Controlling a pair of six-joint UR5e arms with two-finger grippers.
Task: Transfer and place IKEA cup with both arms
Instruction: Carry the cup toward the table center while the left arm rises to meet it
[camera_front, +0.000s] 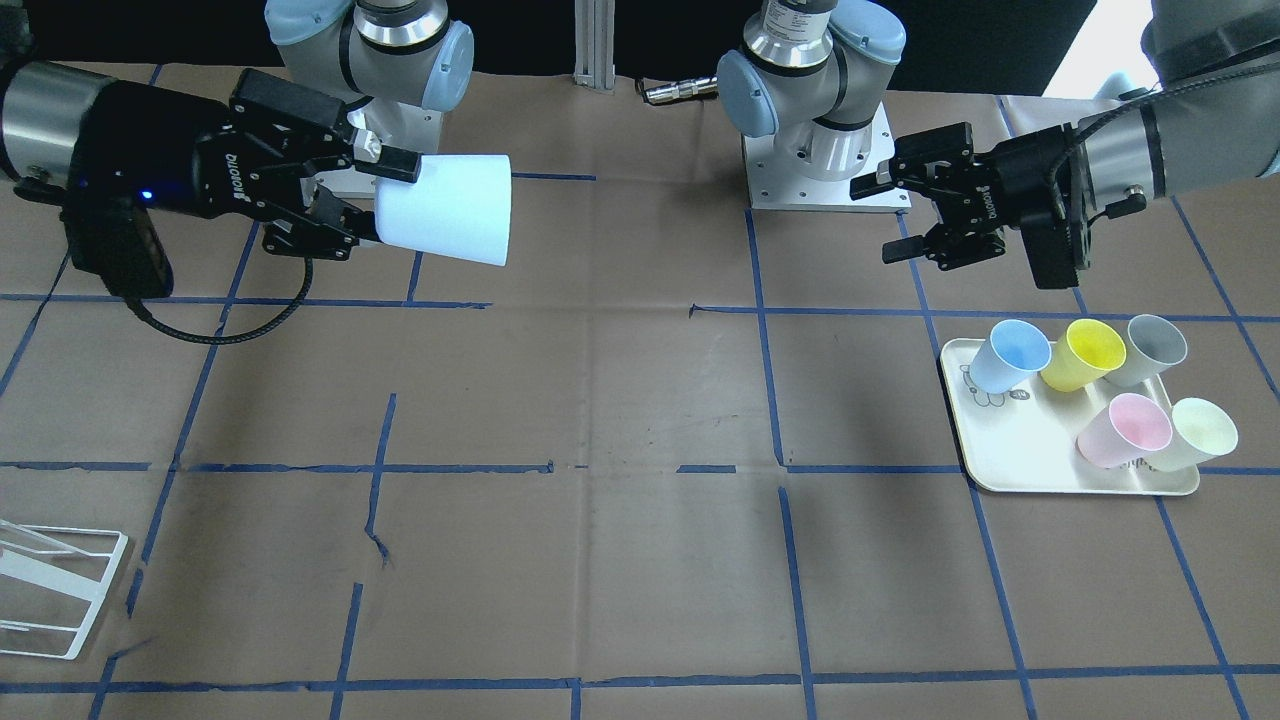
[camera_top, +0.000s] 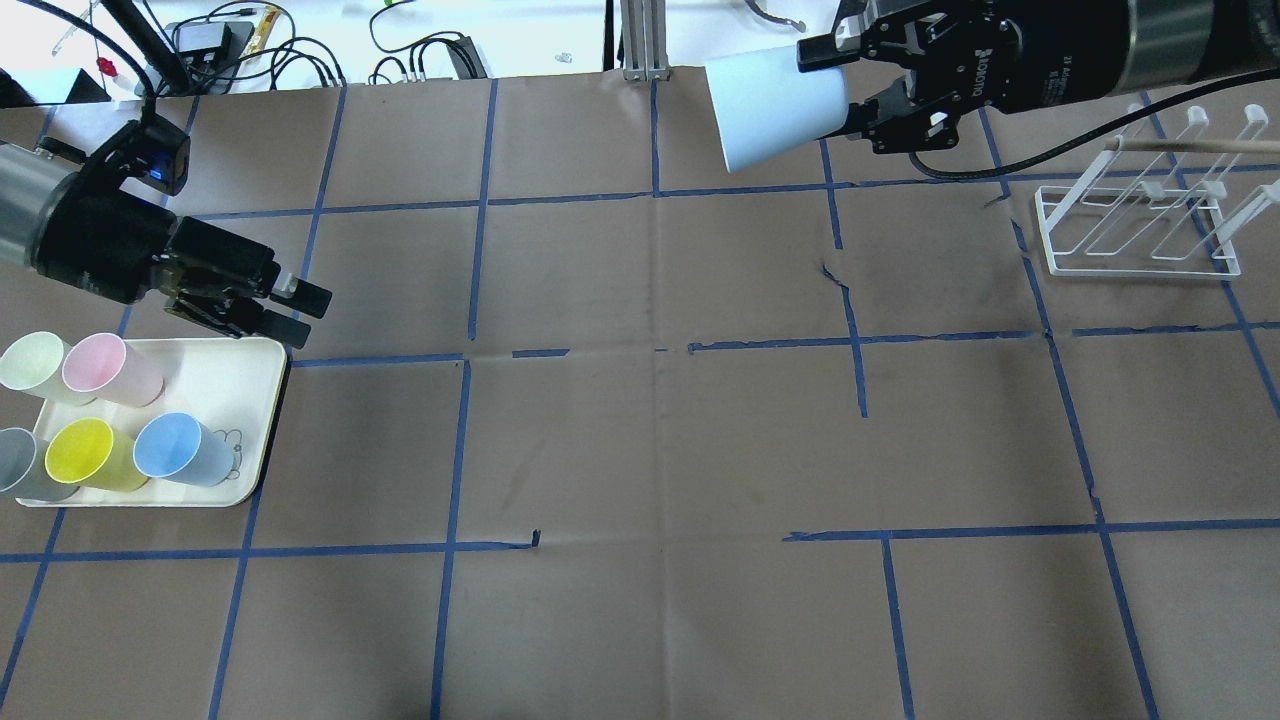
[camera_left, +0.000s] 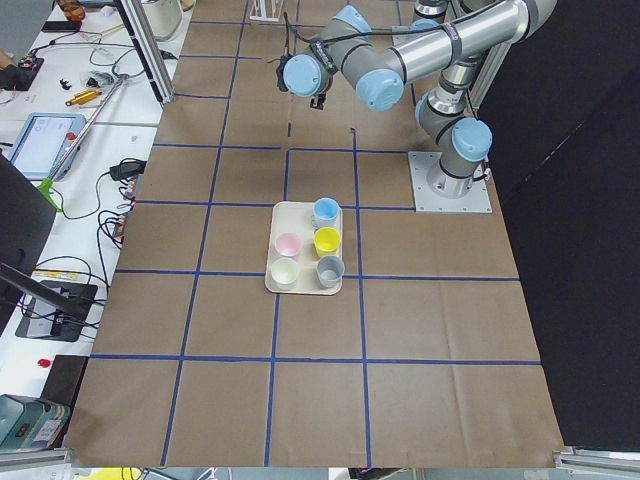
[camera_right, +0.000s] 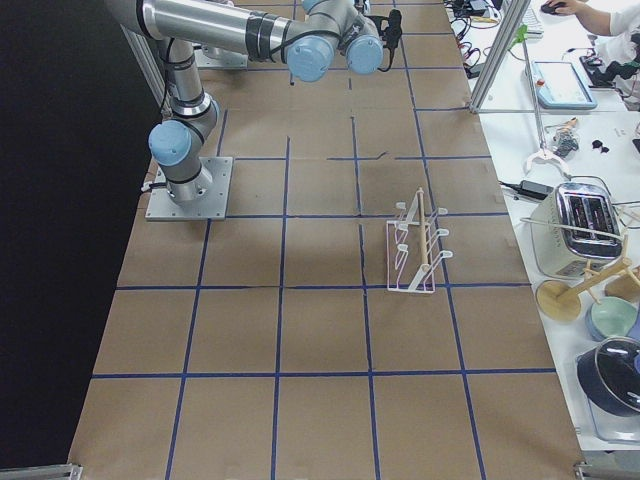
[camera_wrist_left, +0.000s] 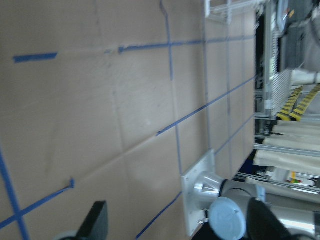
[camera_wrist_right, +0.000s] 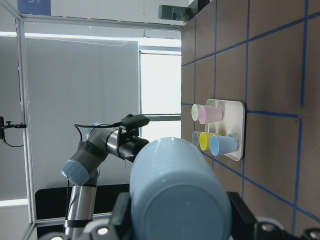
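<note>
Exterior front-facing: right gripper (camera_front: 378, 195) clamps the IKEA cup (camera_front: 450, 208) sideways, above the table (camera_front: 640, 400). Left gripper (camera_front: 885, 218) empty, jaws apart, near the tray (camera_front: 1020, 445).

Tray (camera_top: 225, 375) left (rack (camera_top: 1138, 228) far right)

The right arm (camera_front: 40, 110) and the left arm (camera_front: 1125, 150) are silver-grey tubes with light-blue joint caps (camera_front: 748, 95). The right gripper (camera_front: 380, 195), at 10 o'clock in the front-facing view, and the left gripper (camera_front: 878, 220), at 2 o'clock, are black with white ROBOTIQ lettering. A black cable (camera_front: 210, 335) curves under the right wrist, near a small blue light (camera_front: 147, 195).
</note>
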